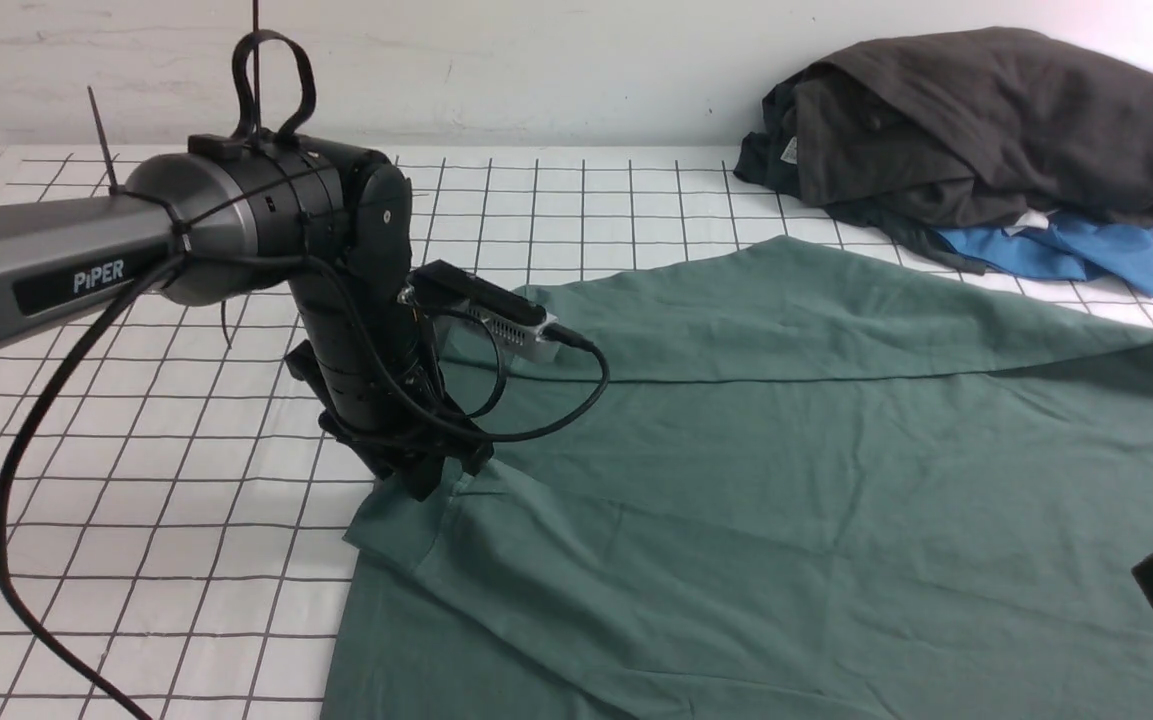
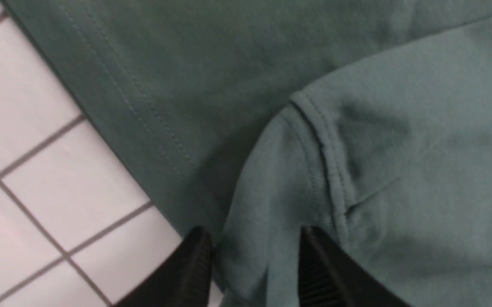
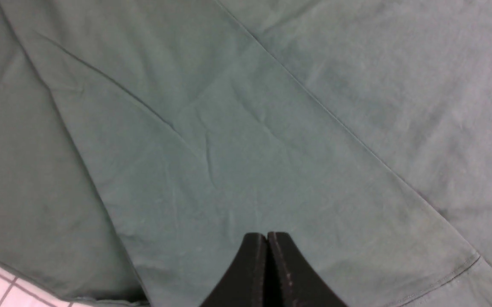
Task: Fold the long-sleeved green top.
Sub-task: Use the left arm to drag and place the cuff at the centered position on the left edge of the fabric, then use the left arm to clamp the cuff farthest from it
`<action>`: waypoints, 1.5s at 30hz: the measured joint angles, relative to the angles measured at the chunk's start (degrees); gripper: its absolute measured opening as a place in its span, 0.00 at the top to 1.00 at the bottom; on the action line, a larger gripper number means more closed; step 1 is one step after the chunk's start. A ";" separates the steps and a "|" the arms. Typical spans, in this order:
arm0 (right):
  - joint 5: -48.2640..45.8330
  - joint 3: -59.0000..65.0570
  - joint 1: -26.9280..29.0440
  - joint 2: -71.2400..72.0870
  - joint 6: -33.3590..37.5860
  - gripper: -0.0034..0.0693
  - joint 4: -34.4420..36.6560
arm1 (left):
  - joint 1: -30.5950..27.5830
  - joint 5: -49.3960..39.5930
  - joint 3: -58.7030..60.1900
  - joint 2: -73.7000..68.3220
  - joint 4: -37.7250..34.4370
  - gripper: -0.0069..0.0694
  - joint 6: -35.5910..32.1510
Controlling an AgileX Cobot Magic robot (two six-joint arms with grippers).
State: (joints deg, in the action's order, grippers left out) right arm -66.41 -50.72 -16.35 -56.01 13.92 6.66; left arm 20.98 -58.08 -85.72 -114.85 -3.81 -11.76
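Tho spread flat, green top (image 1: 786,450) w/ light creases.

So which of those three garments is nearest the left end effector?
The green long-sleeved top, spread flat; the dark garment and blue garment lie heaped at the back.

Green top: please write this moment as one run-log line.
green top: flat on grid table | left tool: jaws apart, cloth fold between | right tool: shut, empty, above top | dark garment pile: far right

Garment heap (image 1: 996,130) beyond green top (image 1: 786,450)
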 joint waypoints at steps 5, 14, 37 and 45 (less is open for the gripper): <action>0.95 -2.84 0.00 -6.19 -2.86 0.97 -3.31 | -2.43 -0.67 -10.42 -2.38 -0.56 0.26 1.79; 5.18 -9.58 0.00 -10.45 -4.39 0.97 -6.05 | -6.08 2.52 -26.98 -15.08 -6.54 0.22 2.46; 2.91 -9.80 0.00 -10.45 -4.45 0.97 -3.79 | -6.01 4.93 -35.30 -24.84 -13.36 0.87 2.21; 2.91 -9.80 0.00 -10.45 -3.54 0.97 -4.44 | -6.01 -7.97 -35.29 -19.41 -13.56 0.89 -1.29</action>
State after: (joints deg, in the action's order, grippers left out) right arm -63.50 -60.52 -16.35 -66.46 10.38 2.22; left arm 14.96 -66.05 -121.01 -134.26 -17.37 -13.06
